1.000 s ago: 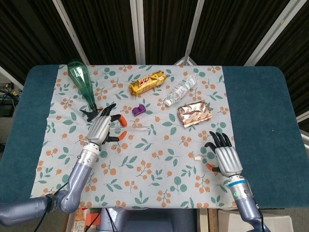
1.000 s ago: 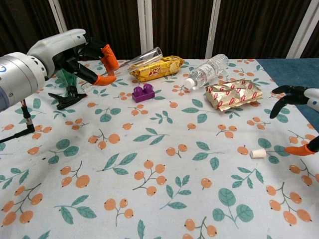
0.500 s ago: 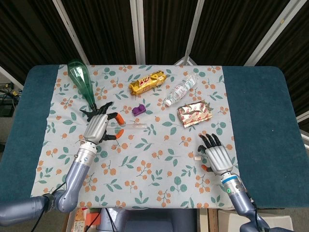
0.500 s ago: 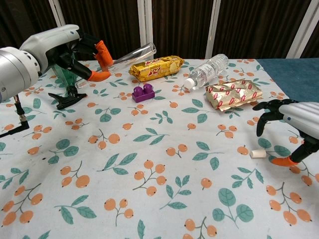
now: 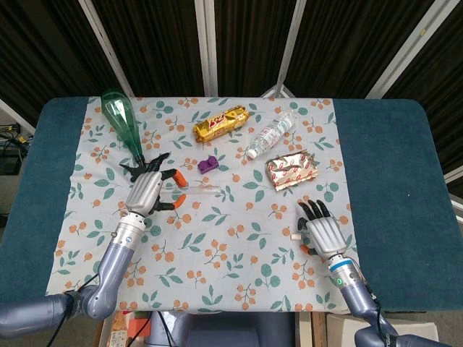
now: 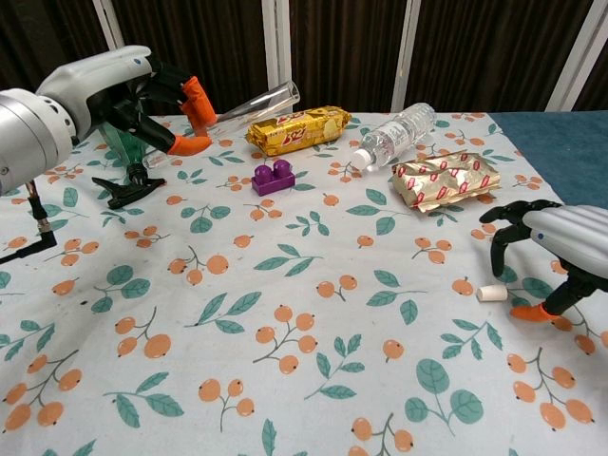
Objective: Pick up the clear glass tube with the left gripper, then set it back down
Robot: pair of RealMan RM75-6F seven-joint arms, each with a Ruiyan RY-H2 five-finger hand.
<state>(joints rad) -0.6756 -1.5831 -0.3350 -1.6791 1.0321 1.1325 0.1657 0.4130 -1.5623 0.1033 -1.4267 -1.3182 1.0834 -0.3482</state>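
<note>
Clear glass tube [image 6: 249,104] is lifted above the floral surface [image 6: 304,313], pinched between the orange fingertips [image 6: 195,95] of the left robot hand [image 6: 114,90]; its open end points toward the gold snack pack [image 6: 296,128]. Behind this hand lies a green spray bottle [image 5: 121,124], and a purple toy brick [image 6: 272,177] is near. The right robot hand [image 6: 556,252] holds nothing, its fingers spread and curved down just beside a small white stopper [image 6: 491,294].
</note>
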